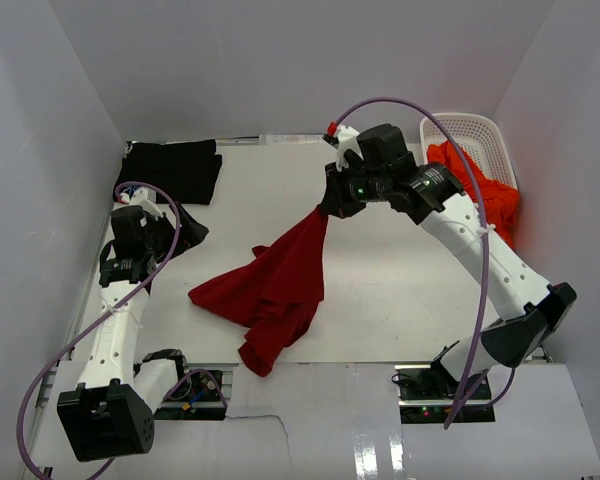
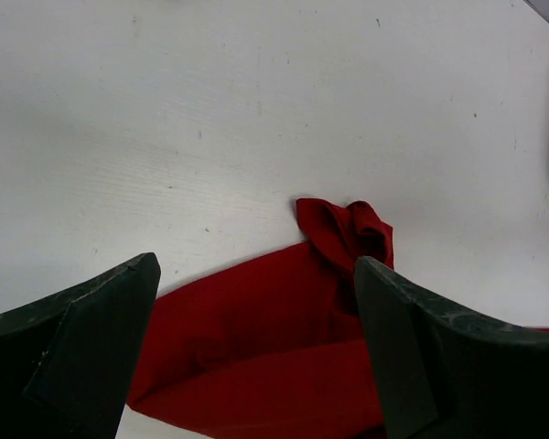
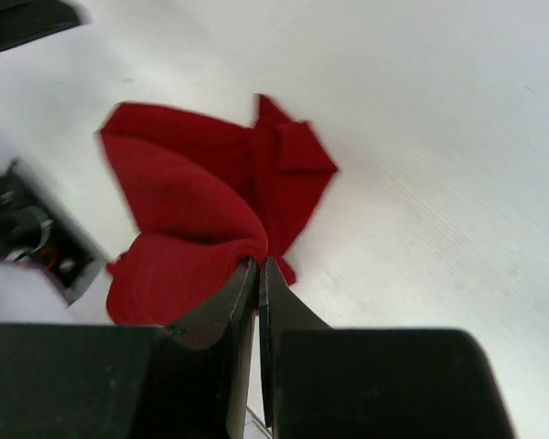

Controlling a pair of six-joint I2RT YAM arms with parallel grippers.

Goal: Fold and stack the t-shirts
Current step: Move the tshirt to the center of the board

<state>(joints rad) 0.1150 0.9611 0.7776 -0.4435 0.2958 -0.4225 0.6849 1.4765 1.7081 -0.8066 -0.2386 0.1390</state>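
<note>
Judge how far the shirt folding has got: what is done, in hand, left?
Done: the black t-shirt looks folded at the far left. In hand: the right gripper pinches the dark red t-shirt, one end lifted; the left gripper is open. Left: the orange-red t-shirt spills from the white basket; nothing stacked.

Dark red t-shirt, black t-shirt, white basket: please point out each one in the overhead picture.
dark red t-shirt [image 1: 275, 285]: overhead view, on the crumpled middle of the cloth.
black t-shirt [image 1: 175, 170]: overhead view, on the middle of the flat cloth.
white basket [image 1: 472, 126]: overhead view, on its slotted far wall.
</note>
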